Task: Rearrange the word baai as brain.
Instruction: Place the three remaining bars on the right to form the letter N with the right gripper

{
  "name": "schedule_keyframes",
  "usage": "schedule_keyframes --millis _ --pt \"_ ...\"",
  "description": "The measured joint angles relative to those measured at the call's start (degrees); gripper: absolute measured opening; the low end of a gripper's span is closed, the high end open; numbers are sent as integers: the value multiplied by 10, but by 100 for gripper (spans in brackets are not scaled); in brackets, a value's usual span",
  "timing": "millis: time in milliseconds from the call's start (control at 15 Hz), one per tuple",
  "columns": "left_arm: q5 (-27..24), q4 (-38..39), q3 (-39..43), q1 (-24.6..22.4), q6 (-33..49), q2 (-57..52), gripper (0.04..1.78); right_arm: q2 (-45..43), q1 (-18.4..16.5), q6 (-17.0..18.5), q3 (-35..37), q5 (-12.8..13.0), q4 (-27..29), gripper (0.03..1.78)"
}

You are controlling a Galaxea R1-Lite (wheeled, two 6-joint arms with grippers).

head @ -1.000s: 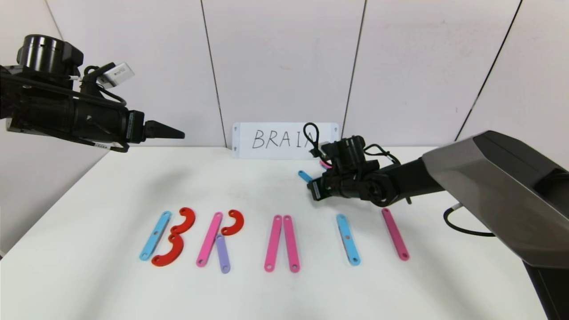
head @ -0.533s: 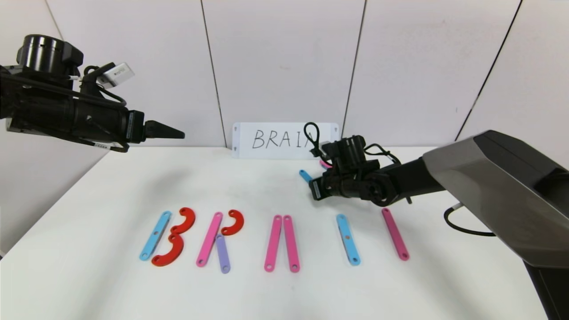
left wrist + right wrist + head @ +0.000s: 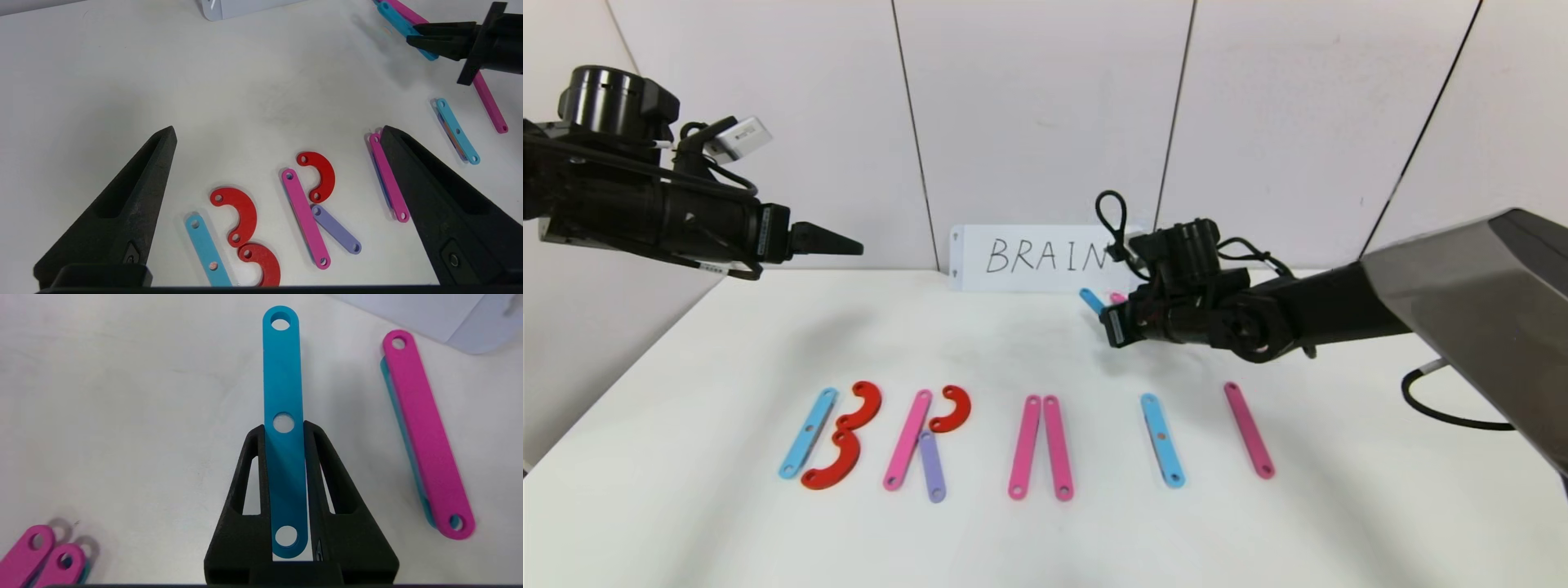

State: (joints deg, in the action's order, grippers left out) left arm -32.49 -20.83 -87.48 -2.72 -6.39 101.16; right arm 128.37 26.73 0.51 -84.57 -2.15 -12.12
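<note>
Above the table (image 3: pixel 727 343), right tool (image 3: pixel 284 428) clamps a flat (three-holed) blue bar (image 3: pixel 284 396).

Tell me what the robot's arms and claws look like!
Both arms are mostly black. The left claw has two pointy, wedge-shaped matte black fingers. The right claw has black triangular fingers with cut-out windows. The right arm has a big smooth grey shell, looping black cables and a white label. The left arm has a round black cap and a small white box.
</note>
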Motion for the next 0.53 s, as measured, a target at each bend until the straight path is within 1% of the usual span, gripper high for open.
schedule_keyframes --millis 133,267,533 --pt "-1 4 1 0 0 0 174 -44 -8 -2 32 0 1 28" --pt "-2 4 2 0 1 -1 174 -100 -22 -2 84 0 1 28" --pt "-2 4 3 0 0 -3 174 -205 -54 -3 209 -1 -3 28"
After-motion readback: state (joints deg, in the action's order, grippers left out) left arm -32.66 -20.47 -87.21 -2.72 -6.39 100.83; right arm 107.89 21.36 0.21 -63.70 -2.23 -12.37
